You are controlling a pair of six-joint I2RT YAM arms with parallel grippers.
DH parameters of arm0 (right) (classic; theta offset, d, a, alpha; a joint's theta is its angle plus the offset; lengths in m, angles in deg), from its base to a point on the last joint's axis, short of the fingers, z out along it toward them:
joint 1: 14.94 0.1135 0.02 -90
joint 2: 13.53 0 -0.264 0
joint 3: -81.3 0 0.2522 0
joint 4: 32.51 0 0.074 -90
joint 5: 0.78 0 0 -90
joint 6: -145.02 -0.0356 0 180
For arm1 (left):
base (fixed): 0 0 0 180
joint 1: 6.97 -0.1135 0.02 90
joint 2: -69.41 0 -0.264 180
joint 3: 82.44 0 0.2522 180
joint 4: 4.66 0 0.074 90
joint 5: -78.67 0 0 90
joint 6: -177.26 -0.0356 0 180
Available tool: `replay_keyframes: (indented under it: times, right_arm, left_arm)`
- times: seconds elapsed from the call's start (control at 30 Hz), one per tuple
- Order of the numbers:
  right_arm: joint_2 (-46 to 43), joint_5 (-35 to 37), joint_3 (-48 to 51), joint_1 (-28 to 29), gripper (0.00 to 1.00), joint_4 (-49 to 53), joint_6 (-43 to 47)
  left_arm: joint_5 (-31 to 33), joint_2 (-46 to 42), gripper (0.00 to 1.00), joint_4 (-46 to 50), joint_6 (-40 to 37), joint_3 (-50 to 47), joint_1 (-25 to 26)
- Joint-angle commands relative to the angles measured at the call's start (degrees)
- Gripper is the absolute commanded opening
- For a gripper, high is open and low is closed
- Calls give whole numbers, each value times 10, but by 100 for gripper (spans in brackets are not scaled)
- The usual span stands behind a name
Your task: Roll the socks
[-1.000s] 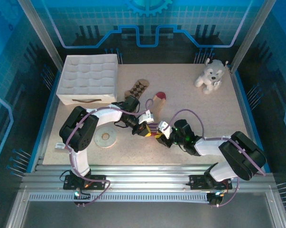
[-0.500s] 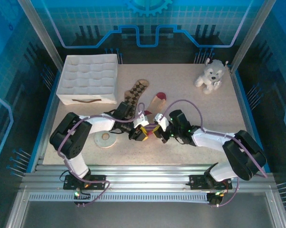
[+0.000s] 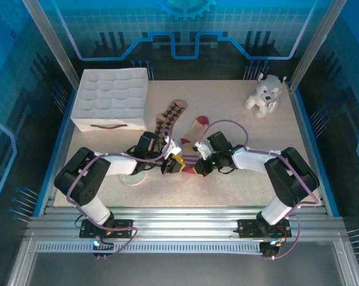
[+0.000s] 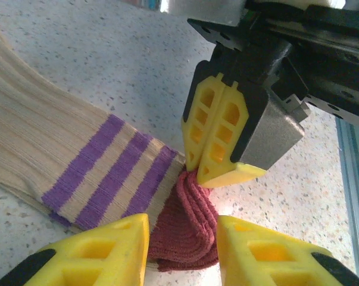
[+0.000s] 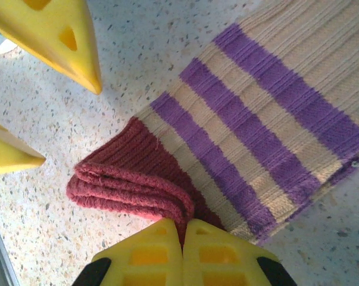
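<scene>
Toward the near middle of the table (image 3: 256, 131), both arms crowd in on the cuff end of the striped sock (image 5: 274, 101). It lies flat, toe to the far side, with the argyle sock (image 3: 171, 113) just beside it on the left. The right gripper (image 5: 182, 241) has its fingers pressed together on the very edge of the dark red cuff (image 5: 125, 179), which is folded over in a few layers. The left gripper (image 4: 182, 238) stands apart, one finger on each side of that fold, gripping nothing. To my eye the pinch is thin: a sideways tug could slip the cuff free and let the fold spring flat. The yellow tips sit very near each other, so if the left one closes it may strike the right fingers or nip only the top layer. The argyle sock risks being left out of the roll.
</scene>
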Motion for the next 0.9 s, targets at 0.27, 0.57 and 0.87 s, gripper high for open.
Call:
replay_keyframes:
  times: [0.27,0.57,0.87]
  right_arm:
    - [35,6,-50,-12,0,76,-27]
    - [37,3,-48,-15,0,79,-28]
    - [38,0,-48,-19,0,78,-32]
  left_arm:
    - [97,-29,41,-43,-67,-34,44]
    - [84,3,43,-44,-80,-12,56]
    - [96,30,38,-40,-85,-2,71]
